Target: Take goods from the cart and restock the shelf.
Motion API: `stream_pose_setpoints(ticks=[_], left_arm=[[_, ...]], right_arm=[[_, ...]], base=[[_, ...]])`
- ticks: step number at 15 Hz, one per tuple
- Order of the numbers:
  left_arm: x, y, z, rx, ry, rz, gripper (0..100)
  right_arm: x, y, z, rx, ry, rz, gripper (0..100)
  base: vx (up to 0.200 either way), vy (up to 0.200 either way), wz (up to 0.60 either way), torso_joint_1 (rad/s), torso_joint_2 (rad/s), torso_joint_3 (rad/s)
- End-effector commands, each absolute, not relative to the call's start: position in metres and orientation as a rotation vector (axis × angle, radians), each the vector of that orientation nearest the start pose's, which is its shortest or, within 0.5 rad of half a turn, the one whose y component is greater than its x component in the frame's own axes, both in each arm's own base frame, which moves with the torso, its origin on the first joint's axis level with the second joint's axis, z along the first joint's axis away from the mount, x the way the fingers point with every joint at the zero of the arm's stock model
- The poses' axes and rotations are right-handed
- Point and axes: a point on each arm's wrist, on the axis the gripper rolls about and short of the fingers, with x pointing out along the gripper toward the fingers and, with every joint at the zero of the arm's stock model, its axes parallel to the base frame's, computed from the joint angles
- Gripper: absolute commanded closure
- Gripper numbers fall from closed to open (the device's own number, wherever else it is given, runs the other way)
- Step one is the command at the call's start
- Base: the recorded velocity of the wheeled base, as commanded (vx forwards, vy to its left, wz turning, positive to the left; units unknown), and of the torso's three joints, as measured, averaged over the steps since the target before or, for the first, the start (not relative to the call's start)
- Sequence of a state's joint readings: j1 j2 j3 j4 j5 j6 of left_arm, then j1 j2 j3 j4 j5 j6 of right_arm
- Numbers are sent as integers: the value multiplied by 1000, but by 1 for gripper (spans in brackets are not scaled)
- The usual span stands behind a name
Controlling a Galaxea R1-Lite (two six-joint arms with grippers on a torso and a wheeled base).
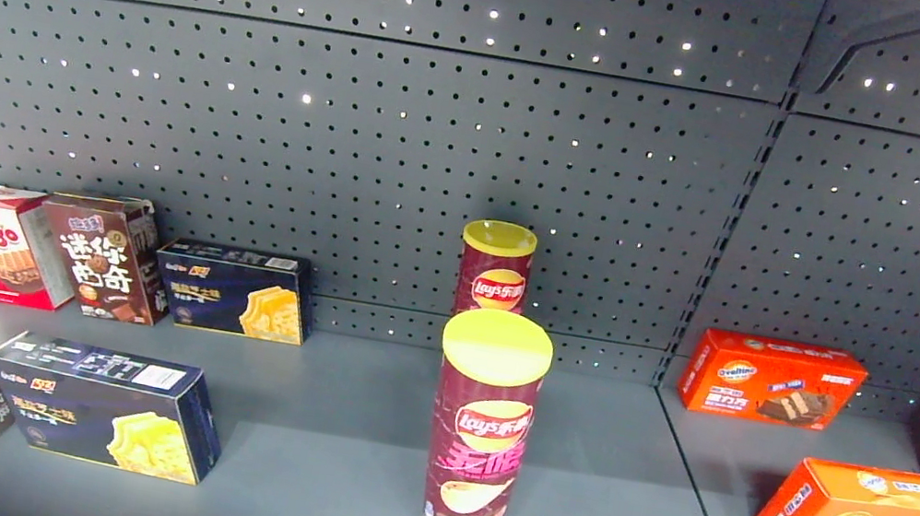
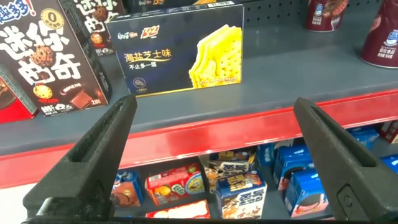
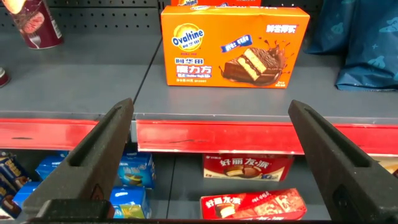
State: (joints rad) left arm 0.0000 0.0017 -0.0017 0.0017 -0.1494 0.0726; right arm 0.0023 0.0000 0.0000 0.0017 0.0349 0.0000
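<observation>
Left fingers [image 2: 93, 155] spread, empty, before shelf [image 1: 351, 464] lip, blue box [image 2: 180, 50] dead ahead. Chip can [image 1: 478, 448] upright, 6 o'clock. Right fingers [image 3: 87, 162] spread, empty, facing orange box [image 3: 233, 46], 4 o'clock. Arm nearer cart: cannot tell.

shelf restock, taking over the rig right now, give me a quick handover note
Pincers: left pincer open and empty, in front of the shelf at its red edge, facing a dark blue cracker box. The right pincer is open and empty, facing the front orange box.
Goods: front chip can and back chip can stand upright mid-shelf, one behind the other.
Done: goods stand in two rows; which were just placed cannot be told.
Left: nothing in hand, so likely fetch the next item; bare room lies either side of the cans.
</observation>
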Motion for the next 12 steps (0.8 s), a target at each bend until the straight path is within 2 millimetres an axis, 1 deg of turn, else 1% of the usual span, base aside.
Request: stream_pose_setpoints(ticks=[1,2,12], left_arm=[[-23,-3,76,75,-4,-150,0],[-23,-3,76,72,-4,-149,0],[-23,-3,76,72,-4,-149,0]], right_arm=[[-23,1,75,0,3,38,0],[-23,1,75,0,3,38,0],[-23,1,75,0,3,38,0]], base=[[-200,0,0,2,7,-2],[-200,0,0,7,-2,2],[0,0,0,0,0,0]])
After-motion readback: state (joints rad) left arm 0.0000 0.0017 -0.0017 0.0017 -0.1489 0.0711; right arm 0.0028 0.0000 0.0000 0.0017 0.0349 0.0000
